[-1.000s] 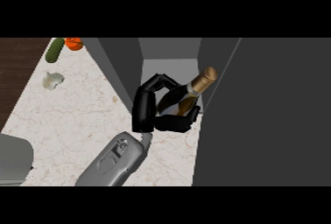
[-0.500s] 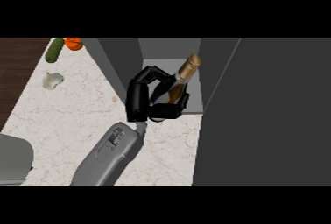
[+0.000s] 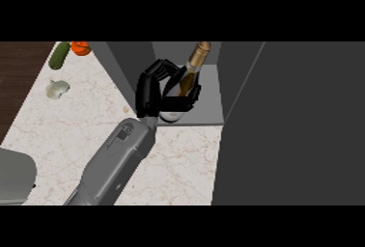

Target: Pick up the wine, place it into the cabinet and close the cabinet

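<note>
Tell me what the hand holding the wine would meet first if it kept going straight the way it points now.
Probably the cabinet's back wall. The left hand, curled round the wine bottle, points up-view into the open compartment, and nothing else shows ahead of it. Depth is unclear, so the bottle's neck may touch first.

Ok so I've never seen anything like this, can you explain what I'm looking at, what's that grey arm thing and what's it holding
You're looking steeply down from a humanoid robot's head at a marbled kitchen counter. The grey tube is one of its forearms, ending in a black hand; which arm it is, the view does not settle. That hand is curled round a wine bottle, holding it inside an open grey cabinet. At the far left corner lie a cucumber, something orange and a garlic bulb.
</note>
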